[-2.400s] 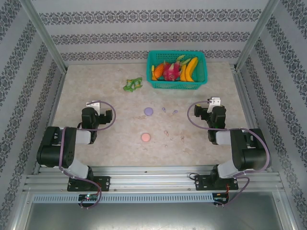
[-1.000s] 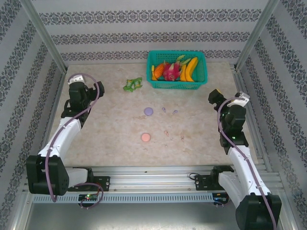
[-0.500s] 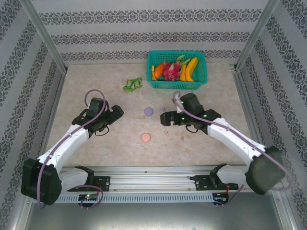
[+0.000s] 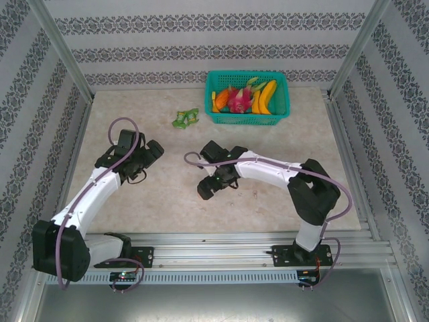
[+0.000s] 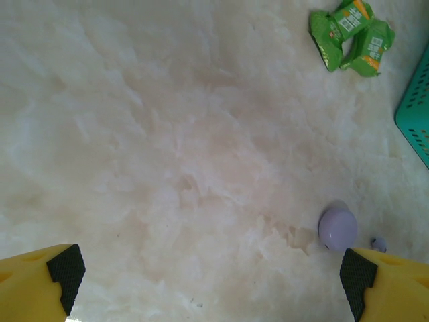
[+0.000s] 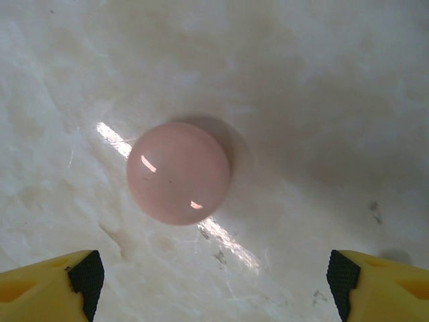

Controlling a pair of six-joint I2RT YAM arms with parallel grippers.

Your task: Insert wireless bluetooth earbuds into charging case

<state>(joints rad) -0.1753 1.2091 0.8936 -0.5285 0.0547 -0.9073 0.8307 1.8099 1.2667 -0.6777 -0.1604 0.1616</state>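
Observation:
The round pink charging case (image 6: 178, 172) lies on the marble table just ahead of my right gripper (image 6: 213, 288), whose yellow fingers (image 6: 84, 275) stand wide apart, open, with nothing between them. From above, that gripper (image 4: 208, 189) hovers over the case and hides it. My left gripper (image 5: 209, 288) is open over bare table. The lilac case (image 5: 337, 227) lies beside its right finger (image 5: 355, 275), with one tiny lilac earbud (image 5: 379, 243) just past it. One pink earbud (image 4: 255, 194) shows as a speck below the right forearm. The left gripper (image 4: 149, 155) is at the middle left.
A teal basket (image 4: 247, 119) of toy fruit stands at the back, its corner (image 5: 415, 114) showing in the left wrist view. Two green snack packets lie left of the basket and at the top right (image 5: 352, 33) of the left wrist view. Metal frame rails border the table.
My right arm has swung left and down until its gripper is over the pink case. The left gripper has risen.

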